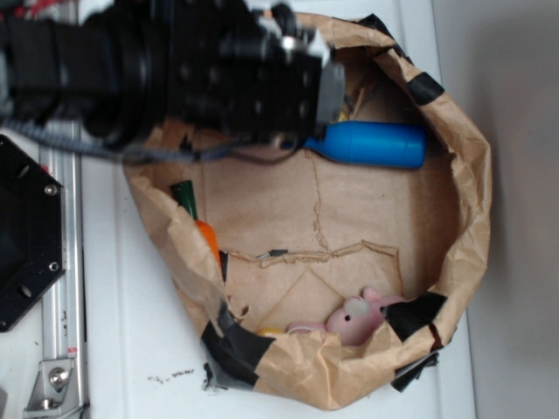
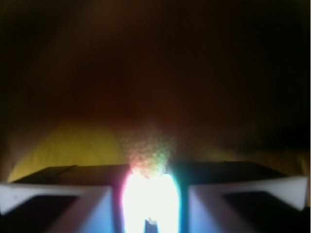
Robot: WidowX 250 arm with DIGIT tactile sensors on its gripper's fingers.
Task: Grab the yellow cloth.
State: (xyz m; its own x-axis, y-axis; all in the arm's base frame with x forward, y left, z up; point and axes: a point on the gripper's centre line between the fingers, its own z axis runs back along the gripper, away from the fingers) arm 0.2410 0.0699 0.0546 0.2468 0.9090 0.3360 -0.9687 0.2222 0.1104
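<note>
In the wrist view the yellow cloth [image 2: 73, 145] fills the left foreground as a blurred yellow surface, very close to the lens. My gripper [image 2: 151, 194] has its two pale fingers [image 2: 97, 208] drawn close together. A bright glare of light sits between them as they close. In the exterior view the black arm and gripper [image 1: 327, 87] reach down into the upper left of the paper-lined hollow and hide the cloth beneath them.
Crumpled brown paper [image 1: 463, 175] forms a raised wall around the work area. A blue bottle [image 1: 376, 144] lies just right of the gripper. An orange and green toy [image 1: 205, 231] leans on the left wall. A pink bunny [image 1: 354, 319] sits at the front. A black base plate [image 1: 26, 236] is at the far left.
</note>
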